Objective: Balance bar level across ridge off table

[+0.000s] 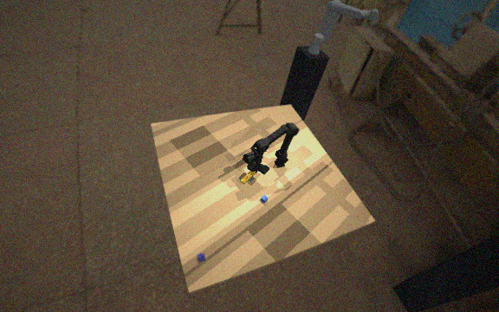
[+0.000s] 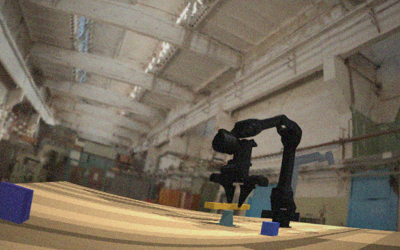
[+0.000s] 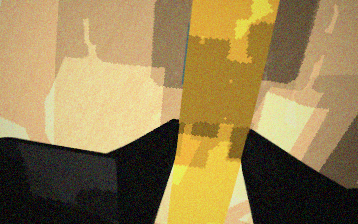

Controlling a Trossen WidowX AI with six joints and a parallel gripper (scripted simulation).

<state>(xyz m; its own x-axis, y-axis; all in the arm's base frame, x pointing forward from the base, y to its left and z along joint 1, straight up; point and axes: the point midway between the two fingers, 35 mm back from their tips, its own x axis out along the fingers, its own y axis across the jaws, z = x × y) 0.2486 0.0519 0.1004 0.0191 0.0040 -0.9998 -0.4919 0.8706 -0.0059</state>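
Bar's over the ridge, now for the scary letting-go bit

So the biggest thing here is the table [image 1: 284, 234] [image 2: 117, 222], with the black arm [image 1: 271, 138] [image 2: 288, 167] bent over it. Its gripper [image 1: 255, 172] [image 2: 235, 205] [image 3: 210, 132] points down, jaws pinching the yellow bar [image 1: 246, 178] [image 2: 217, 205] [image 3: 220, 85] by its sides. The bar is a plain flat strip, looks about level in the exterior view, and sits right over the teal ridge [image 2: 226, 219], well clear of the tabletop. Can't tell if it's actually bearing on the ridge yet (that gap is tiny, if there is one).

I'd call this the final placing step. Next: check the bar's middle is over the ridge, settle it gently, open evenly, back straight up. The grip looks off toward one end, so a lopsided release could tip it.

Smallest stuff: two blue cubes, both apart from the bar.
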